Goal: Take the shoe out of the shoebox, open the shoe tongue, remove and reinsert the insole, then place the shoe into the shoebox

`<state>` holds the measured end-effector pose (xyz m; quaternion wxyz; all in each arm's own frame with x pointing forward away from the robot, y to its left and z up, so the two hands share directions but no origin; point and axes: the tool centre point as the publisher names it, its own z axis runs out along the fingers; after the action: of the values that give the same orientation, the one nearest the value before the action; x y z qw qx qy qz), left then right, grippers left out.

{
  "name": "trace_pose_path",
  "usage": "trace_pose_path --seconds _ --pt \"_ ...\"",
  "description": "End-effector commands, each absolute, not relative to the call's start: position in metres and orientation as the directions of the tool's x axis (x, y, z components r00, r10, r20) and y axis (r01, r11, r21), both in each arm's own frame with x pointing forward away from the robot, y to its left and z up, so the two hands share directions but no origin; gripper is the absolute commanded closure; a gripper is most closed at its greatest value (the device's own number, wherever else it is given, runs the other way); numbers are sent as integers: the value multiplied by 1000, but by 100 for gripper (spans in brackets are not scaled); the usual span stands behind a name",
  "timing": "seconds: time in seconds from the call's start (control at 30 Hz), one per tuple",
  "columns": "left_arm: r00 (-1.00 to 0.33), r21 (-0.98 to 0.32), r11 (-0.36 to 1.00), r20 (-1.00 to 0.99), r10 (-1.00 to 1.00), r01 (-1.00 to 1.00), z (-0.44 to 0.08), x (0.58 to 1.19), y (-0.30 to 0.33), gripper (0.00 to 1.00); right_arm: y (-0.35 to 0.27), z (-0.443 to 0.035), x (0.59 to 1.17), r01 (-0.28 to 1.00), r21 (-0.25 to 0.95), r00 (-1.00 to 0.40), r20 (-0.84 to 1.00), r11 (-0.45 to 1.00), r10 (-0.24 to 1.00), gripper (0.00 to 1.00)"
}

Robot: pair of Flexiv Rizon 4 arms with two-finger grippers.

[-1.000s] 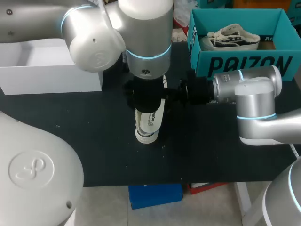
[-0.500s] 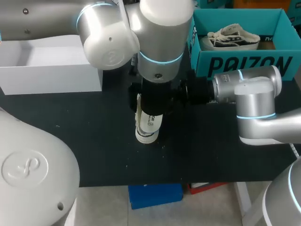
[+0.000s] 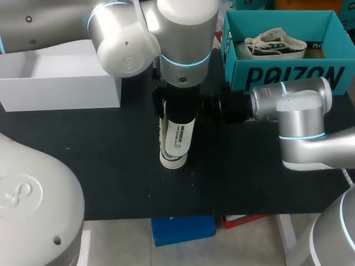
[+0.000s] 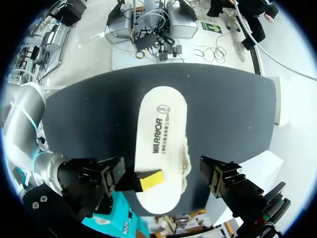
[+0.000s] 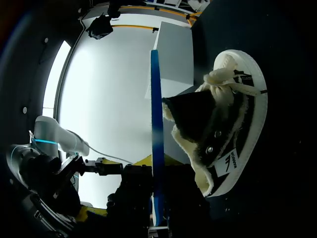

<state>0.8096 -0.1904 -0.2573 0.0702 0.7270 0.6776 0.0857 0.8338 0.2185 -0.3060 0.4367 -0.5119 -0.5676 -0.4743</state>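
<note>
Held by my right gripper over the shoe [image 5: 223, 129] on the black table [image 3: 111, 166], the white insole [image 4: 161, 144] is a smooth, long oval. The shoe is black with fluffy cream lining and a white rubber sole. My left arm points straight down and hides most of it from above. The left gripper [image 4: 184, 176] is wide open, and one yellow tip of the right gripper touches the insole. The right gripper [image 5: 154, 171] is closed on the insole.
</note>
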Motion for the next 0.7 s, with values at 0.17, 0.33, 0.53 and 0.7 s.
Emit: trace_pose_path --seconds 0.17,0.33,0.53,0.7 --pt "48 217 -53 30 998 975 -255 846 -197 0 219 -306 833 996 92 -94 981 22 169 100" --pt "31 218 -34 18 999 975 -255 865 -196 0 219 -306 833 996 92 -94 981 22 169 100" --pt "13 212 -13 4 1000 977 -255 887 -195 0 219 -306 833 996 92 -94 981 22 169 100" --pt "-4 201 6 -7 1000 980 -254 907 -195 0 219 -306 833 996 92 -94 981 22 169 100"
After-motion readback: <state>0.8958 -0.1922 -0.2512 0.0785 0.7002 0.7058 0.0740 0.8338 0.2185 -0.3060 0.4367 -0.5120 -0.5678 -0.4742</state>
